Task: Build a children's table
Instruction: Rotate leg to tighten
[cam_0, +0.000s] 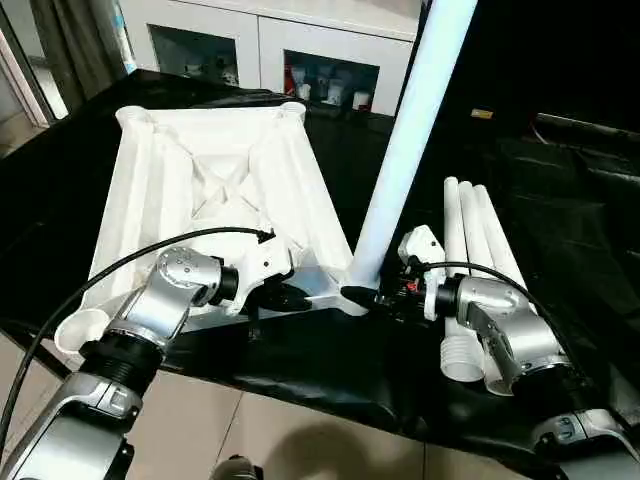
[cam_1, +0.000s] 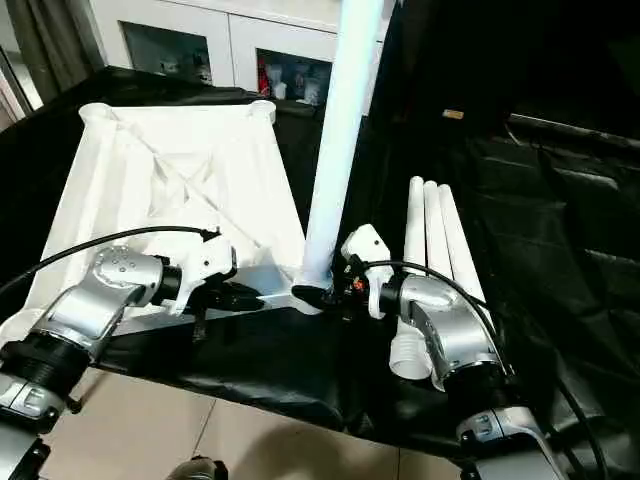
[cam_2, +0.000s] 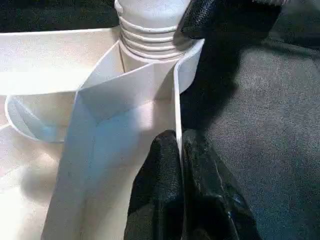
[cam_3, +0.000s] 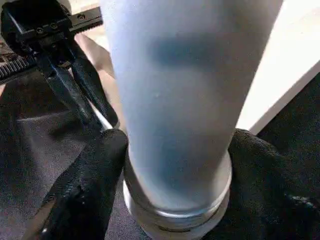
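Right wrist view has our right gripper (cam_3: 175, 165) clasping the leg (cam_3: 175, 100) (threads showing), left gripper (cam_2: 180, 150) pinching the tabletop (cam_0: 210, 170) rim, so we keep it plumb while twisting.

black-draped work table (cam_0: 560, 200), white glass-door cabinet (cam_0: 270, 40)

left gripper (cam_0: 285, 297) pinched shut, right gripper (cam_0: 362, 295) fingers partly spread, pointing inward

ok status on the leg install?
Left gripper shut on tabletop rim. Right gripper around upright leg base at near corner socket, threads showing. Three spare legs lie beside it, not in the way.
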